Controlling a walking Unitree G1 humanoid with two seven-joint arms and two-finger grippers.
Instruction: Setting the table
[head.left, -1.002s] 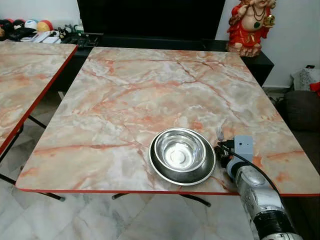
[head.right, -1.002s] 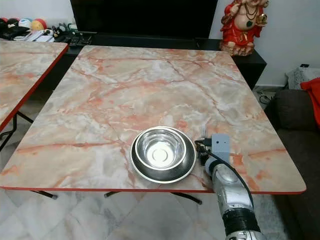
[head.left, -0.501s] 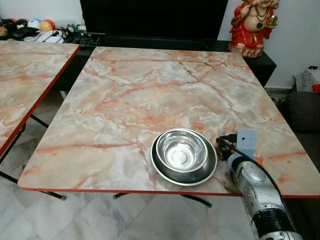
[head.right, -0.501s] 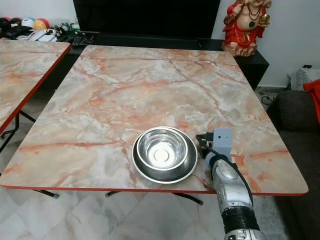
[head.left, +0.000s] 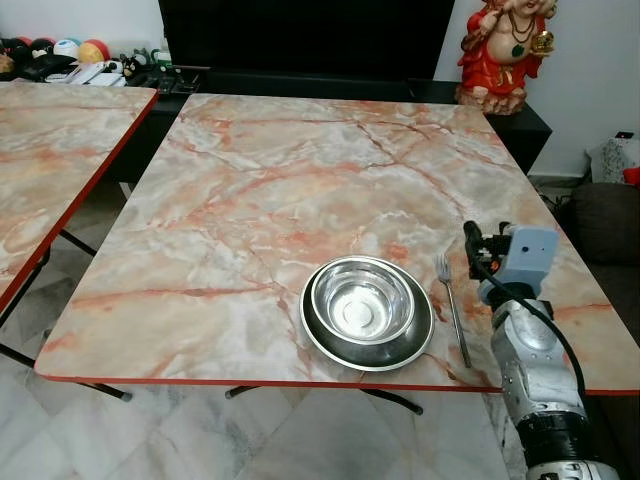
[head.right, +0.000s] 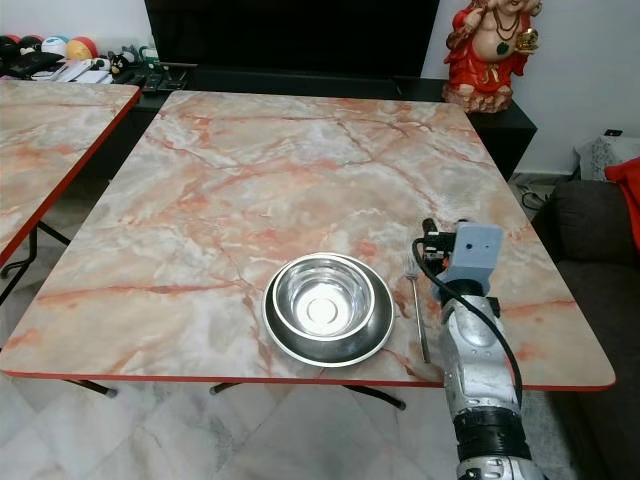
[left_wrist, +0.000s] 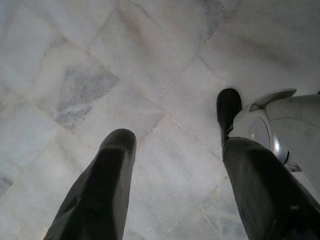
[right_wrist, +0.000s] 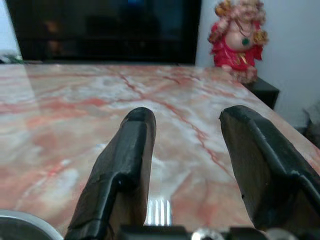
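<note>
On the marble table (head.left: 250, 200), near edge, a fork (head.left: 453, 312) lies just right of the steel bowl (head.left: 362, 299) on its plate (head.left: 420, 340). Right gripper (right_wrist: 187, 150) wide apart, empty, above the fork. Left gripper (left_wrist: 172, 160) spread, empty, over floor tiles (left_wrist: 75, 75).

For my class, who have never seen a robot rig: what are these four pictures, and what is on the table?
Two pictures come from cameras in a humanoid robot's head, looking down at a marble-patterned table. On it stand a steel bowl inside a steel plate, with a fork lying beside them. The silver right arm ends in the right gripper, open and holding nothing above the fork. The other two pictures come from wrist cameras, looking along each gripper's black fingers. The left gripper hangs open over the floor tiles.
</note>
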